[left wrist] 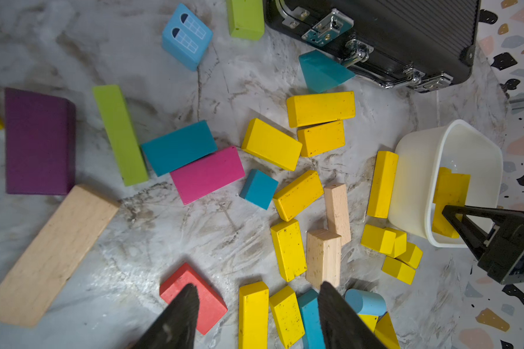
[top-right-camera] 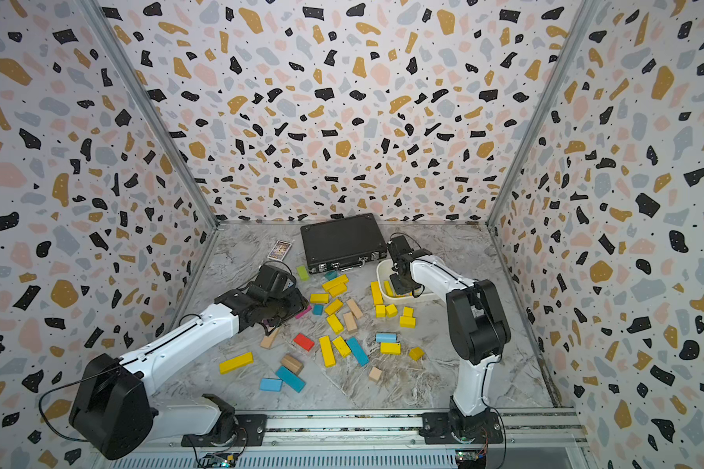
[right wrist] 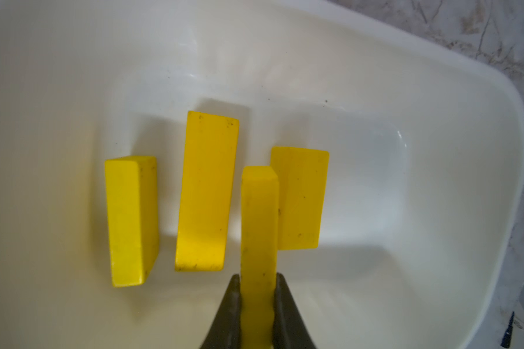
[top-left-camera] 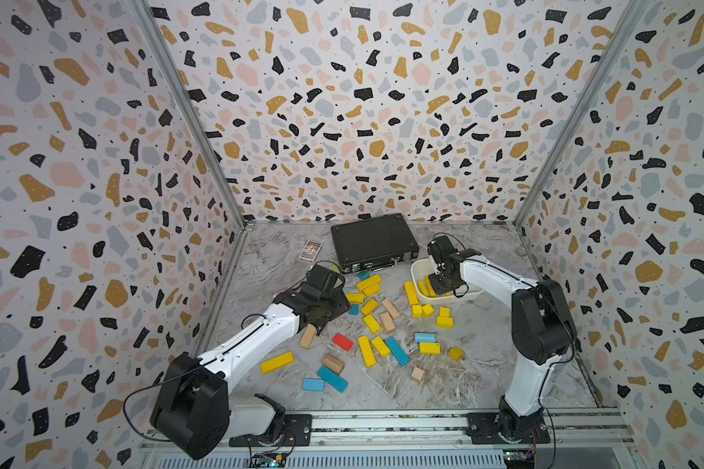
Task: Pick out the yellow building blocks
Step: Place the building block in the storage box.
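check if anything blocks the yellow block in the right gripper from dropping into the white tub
Nothing visible does. The right gripper holds the yellow block over the white tub, above three yellow blocks lying in it; it may land on one.

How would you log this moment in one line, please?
right gripper shut on yellow bar over white bin | left gripper open, empty | bin holds three yellow blocks

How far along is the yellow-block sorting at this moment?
Done: three yellow blocks lie in the white tub. In hand: the right claw grips a fourth yellow bar above the tub. Remaining: well over a dozen loose yellow pieces on the table; the left claw is open and empty above them.
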You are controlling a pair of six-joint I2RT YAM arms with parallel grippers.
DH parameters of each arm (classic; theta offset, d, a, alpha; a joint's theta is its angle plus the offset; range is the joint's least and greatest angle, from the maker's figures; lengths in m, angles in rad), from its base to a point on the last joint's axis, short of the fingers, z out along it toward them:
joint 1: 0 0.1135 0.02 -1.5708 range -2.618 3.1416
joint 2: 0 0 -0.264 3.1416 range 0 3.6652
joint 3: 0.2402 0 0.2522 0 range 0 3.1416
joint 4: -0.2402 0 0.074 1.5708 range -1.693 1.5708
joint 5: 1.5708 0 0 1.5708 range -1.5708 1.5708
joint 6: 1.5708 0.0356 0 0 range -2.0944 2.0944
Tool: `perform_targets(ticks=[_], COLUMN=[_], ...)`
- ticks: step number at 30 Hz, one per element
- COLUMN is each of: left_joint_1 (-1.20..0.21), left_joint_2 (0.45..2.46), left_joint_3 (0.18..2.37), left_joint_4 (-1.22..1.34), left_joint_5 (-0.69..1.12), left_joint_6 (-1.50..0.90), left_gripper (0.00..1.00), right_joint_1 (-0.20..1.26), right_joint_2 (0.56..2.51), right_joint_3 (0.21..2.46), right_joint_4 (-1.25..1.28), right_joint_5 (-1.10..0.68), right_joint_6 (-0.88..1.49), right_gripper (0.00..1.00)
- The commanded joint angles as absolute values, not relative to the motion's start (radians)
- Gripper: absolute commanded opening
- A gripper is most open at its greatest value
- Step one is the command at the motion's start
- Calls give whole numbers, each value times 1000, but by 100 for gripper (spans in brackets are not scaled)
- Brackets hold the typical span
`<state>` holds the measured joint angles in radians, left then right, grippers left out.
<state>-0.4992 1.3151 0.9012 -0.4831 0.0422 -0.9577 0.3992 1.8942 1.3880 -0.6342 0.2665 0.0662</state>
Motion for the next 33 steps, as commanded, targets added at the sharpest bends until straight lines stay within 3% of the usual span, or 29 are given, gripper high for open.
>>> perform_targets(ticks=[1,5,10,15,22,30,33], left_joint_1=[-494,-494,-494,-490,-461,-445,-445], left_joint_2=[1341,1378,1401,1385,1343,1254,1204], left_joint_3=[929,952,962,968,940,879,859], left_joint_4=[-510,-522,-521,-536,-549,-598,-629], left_joint_5=[54,80,86,19,-34,-92,-127], left_joint_6=[-932,-920,-926,-937,-978,-1021,-1032], left_gripper=[64,63,62,64,73,74,75], right_joint_1=[391,391,391,453,785,1068,1113], right_joint_2=[1924,1950,1890,1733,1550,1651,1715], right_joint_3=[1443,1453,1424,1375,1215,1223,1254], right_joint_4=[-649,-640,-632,-690,-735,-720,-712], right_joint_5=[338,330,312,214,84,55,56], right_joint_6=[46,58,86,179,390,411,382], right_gripper=[5,18,43,48,46,46,47])
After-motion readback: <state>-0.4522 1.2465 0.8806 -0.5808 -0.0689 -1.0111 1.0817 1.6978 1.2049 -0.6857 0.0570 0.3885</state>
